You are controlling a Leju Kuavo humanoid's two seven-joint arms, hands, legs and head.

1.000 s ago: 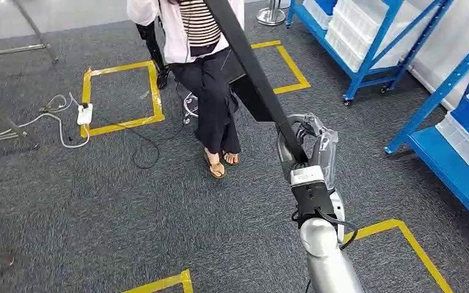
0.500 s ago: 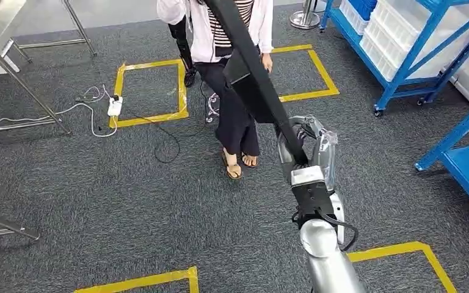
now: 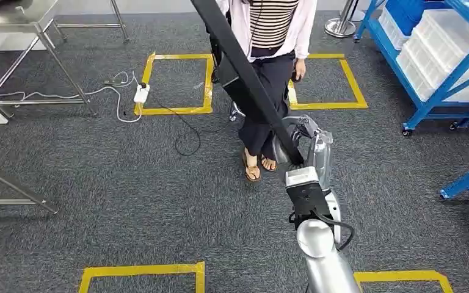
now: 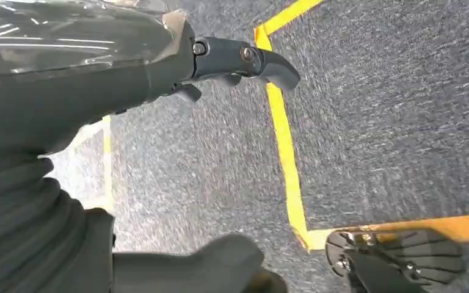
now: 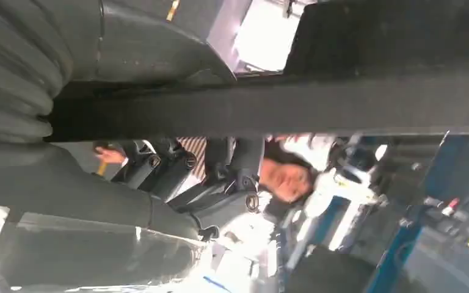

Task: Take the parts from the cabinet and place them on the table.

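My right hand (image 3: 305, 145) grips the lower end of a long black part (image 3: 244, 67). The part slants up and to the left, reaching the top edge of the head view. Up close in the right wrist view, the same black part (image 5: 293, 107) runs across the picture as a dark bar, with my right hand (image 5: 159, 177) wrapped around it. In the left wrist view my left hand (image 4: 98, 91) hangs over the grey carpet. Its fingers (image 4: 262, 61) and thumb (image 4: 220, 265) are apart and hold nothing.
A person in a striped top (image 3: 273, 30) sits close ahead, right behind the part. Blue shelving with white bins (image 3: 439, 61) lines the right side. A steel table (image 3: 12, 18) stands at the far left, with a power strip and cable (image 3: 140, 93) beside yellow tape squares (image 3: 177, 82).
The whole picture has shifted to the right, so my view has turned left. The steel table has come in at the left. My right hand still holds the black part the same way.
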